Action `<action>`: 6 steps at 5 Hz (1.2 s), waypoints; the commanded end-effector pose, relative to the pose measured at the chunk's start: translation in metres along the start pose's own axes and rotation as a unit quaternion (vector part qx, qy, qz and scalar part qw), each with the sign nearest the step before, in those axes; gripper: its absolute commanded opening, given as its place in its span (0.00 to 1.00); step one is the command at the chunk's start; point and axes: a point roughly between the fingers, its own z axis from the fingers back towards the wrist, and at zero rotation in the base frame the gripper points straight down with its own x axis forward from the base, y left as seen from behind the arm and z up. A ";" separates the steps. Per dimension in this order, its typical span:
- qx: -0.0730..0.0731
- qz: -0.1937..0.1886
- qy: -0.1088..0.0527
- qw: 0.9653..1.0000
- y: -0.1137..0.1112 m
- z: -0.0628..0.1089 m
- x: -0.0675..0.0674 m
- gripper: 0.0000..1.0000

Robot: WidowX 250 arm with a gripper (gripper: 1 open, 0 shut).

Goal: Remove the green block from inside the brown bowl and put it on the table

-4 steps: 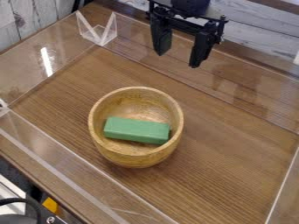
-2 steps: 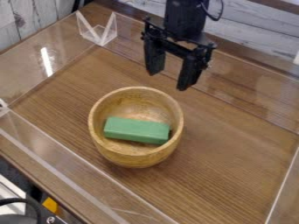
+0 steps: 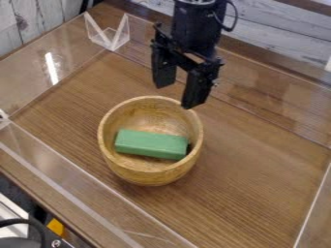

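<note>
A flat green block (image 3: pixel 151 145) lies inside the round tan wooden brown bowl (image 3: pixel 124 167), which sits on the dark wood-grain table (image 3: pixel 253 160) near the front centre. My black gripper (image 3: pixel 177 87) hangs just above the bowl's far rim, pointing down. Its two fingers stand apart, open, with nothing between them. It touches neither the bowl nor the block.
Clear acrylic walls (image 3: pixel 52 68) edge the tabletop on the left, front and right. A small clear bracket (image 3: pixel 107 31) stands at the back left corner. Bare wood shows to the right of the bowl and behind it.
The gripper has come down and toward the front left, from the back of the table to just above the bowl's far rim. Its jaws stayed open. Bowl and block have not moved.
</note>
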 end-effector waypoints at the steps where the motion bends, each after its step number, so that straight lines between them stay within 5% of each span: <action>1: 0.013 -0.034 -0.017 0.999 0.000 0.008 -0.004 1.00; 3: 0.027 -0.101 -0.011 0.994 -0.001 -0.004 -0.016 1.00; 6: 0.033 -0.120 -0.016 0.992 0.002 -0.026 -0.023 1.00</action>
